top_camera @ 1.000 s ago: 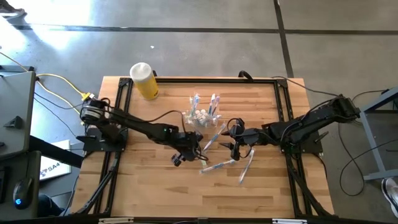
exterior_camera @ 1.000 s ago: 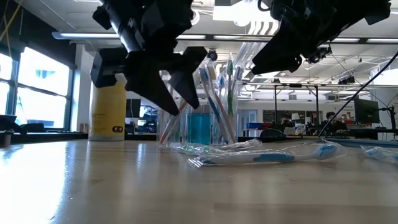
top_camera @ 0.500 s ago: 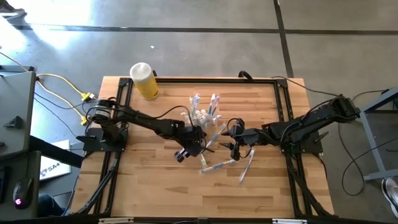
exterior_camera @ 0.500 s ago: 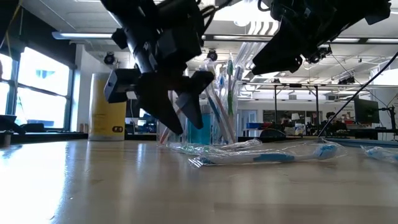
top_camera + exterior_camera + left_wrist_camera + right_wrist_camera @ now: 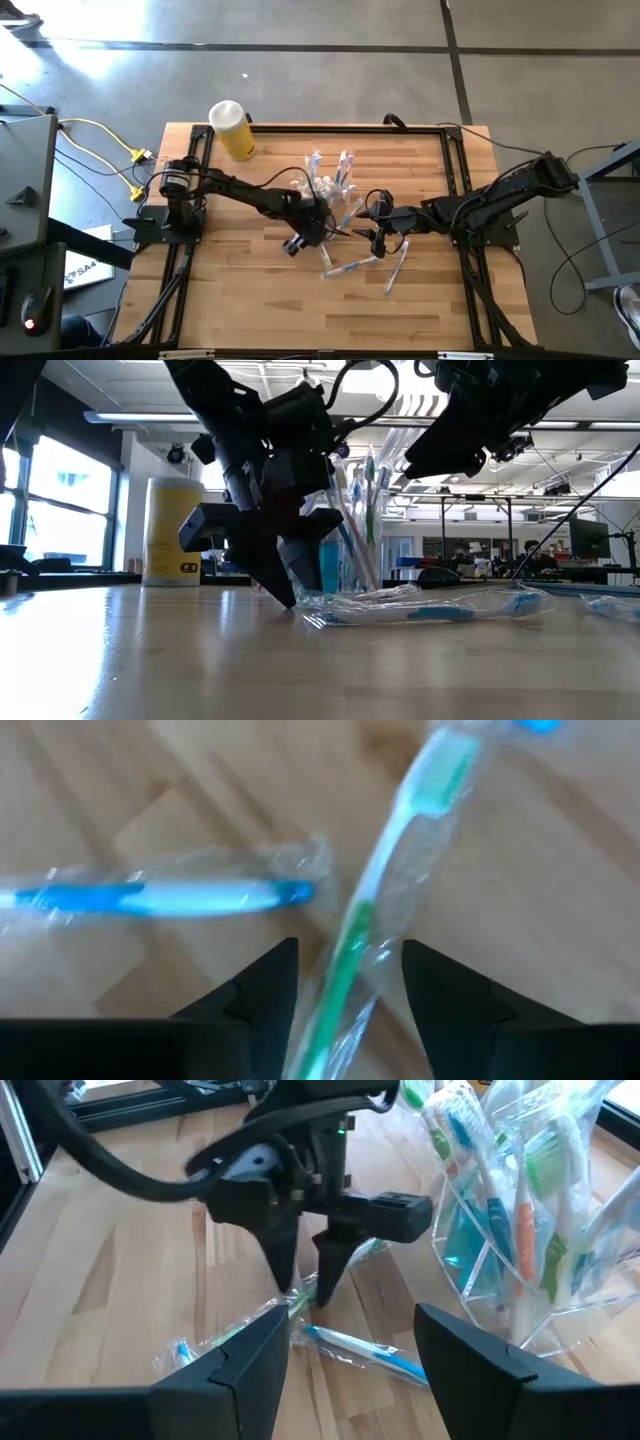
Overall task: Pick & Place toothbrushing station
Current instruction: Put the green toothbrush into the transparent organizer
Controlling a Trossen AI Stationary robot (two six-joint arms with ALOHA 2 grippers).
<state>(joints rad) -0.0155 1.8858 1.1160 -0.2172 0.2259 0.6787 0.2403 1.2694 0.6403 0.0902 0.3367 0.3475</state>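
Note:
The clear holder cup [image 5: 325,190] [image 5: 520,1250] stands at mid-table with several toothbrushes upright in it. Wrapped toothbrushes lie flat on the wood in front of it: a green one [image 5: 385,900], a blue one [image 5: 150,897] [image 5: 430,612], and another [image 5: 395,268]. My left gripper [image 5: 345,955] [image 5: 307,1292] is open and points steeply down. Its tips are low at the tabletop, one on each side of the green toothbrush's handle. My right gripper [image 5: 378,237] [image 5: 350,1320] hangs open above the table to the right of them, with nothing between its fingers.
A yellow cylinder with a white cap [image 5: 232,128] [image 5: 172,530] stands at the table's far left. A black frame [image 5: 455,170] runs along the table's edges. Bare wood lies along the near side of the table.
My left gripper has come down from above the table to the tabletop. It has also shifted toward the holder cup and the right edge, ending with its fingers astride the green toothbrush. The toothbrushes and the cup have stayed where they were.

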